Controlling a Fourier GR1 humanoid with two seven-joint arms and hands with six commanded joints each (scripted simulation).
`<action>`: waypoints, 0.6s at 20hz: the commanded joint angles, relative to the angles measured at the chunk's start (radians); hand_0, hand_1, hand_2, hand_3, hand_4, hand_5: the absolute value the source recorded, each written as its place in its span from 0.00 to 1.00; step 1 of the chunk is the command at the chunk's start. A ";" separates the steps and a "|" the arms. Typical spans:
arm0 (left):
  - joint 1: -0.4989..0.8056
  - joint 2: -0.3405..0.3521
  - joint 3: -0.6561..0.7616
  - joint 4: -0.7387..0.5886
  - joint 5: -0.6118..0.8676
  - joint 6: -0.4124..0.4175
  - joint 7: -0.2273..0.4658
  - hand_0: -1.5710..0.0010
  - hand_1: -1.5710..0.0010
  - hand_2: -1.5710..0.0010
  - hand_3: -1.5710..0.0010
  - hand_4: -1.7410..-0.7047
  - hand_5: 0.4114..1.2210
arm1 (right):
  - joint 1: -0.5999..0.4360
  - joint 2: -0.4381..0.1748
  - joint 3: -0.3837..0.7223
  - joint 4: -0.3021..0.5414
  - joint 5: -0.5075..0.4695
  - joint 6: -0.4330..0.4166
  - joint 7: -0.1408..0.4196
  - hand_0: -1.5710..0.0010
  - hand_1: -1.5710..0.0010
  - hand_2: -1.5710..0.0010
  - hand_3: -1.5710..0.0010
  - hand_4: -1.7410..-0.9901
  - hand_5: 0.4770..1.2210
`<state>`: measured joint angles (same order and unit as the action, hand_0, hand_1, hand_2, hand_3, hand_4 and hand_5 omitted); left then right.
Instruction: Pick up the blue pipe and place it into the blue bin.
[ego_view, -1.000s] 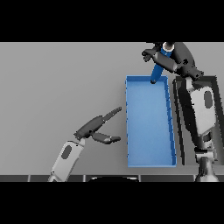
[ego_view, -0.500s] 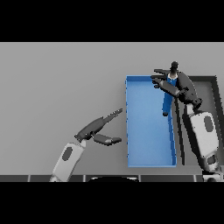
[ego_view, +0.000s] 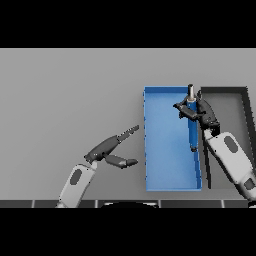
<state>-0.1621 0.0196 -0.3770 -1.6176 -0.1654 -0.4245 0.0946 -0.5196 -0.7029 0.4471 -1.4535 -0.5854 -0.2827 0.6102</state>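
Table (ego_view: 60, 90): grey, flat, with two bins side by side on the robot's right half.
Blue bin (ego_view: 170, 180): a long tray with low walls, its long side running away from the robot. Its floor is bare where it shows.
Dark bin (ego_view: 225, 95): black-walled, grey inside, just right of the blue bin with their long walls close together. I see nothing in the part of it that shows; the right arm covers much of its near half.
Pipe (ego_view: 192, 132): blue with a grey end piece at the far tip. It is held lengthwise above the blue bin, close along the right wall, far end near the bin's back wall, near end about halfway down.
Right hand (ego_view: 196, 111): over the blue bin's right wall near the far end, its fingers curled round the upper part of the pipe, holding it.
Left hand (ego_view: 112, 150): above bare table, left of the blue bin and apart from it, fingers straight and pointing towards the bin, thumb spread below them, holding nothing.
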 joint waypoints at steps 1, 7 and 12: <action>-0.001 0.002 0.002 -0.002 0.001 0.000 0.002 1.00 1.00 1.00 1.00 0.83 0.01 | -0.012 -0.020 0.037 0.018 -0.026 -0.007 0.000 0.40 0.46 0.45 0.68 0.32 1.00; -0.005 -0.009 0.003 -0.010 0.010 0.003 0.023 1.00 1.00 1.00 1.00 0.83 0.02 | -0.218 -0.214 0.446 0.079 -0.240 0.052 0.000 0.84 0.86 0.86 0.92 0.80 0.74; 0.004 -0.011 -0.005 -0.020 -0.001 0.011 0.031 1.00 1.00 1.00 1.00 0.83 0.02 | -0.276 -0.246 0.542 0.077 -0.261 0.052 -0.004 0.95 0.95 0.95 0.97 0.90 0.50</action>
<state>-0.1575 0.0091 -0.3820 -1.6371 -0.1662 -0.4139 0.1255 -0.7957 -0.9491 0.9887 -1.3768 -0.8458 -0.2315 0.6064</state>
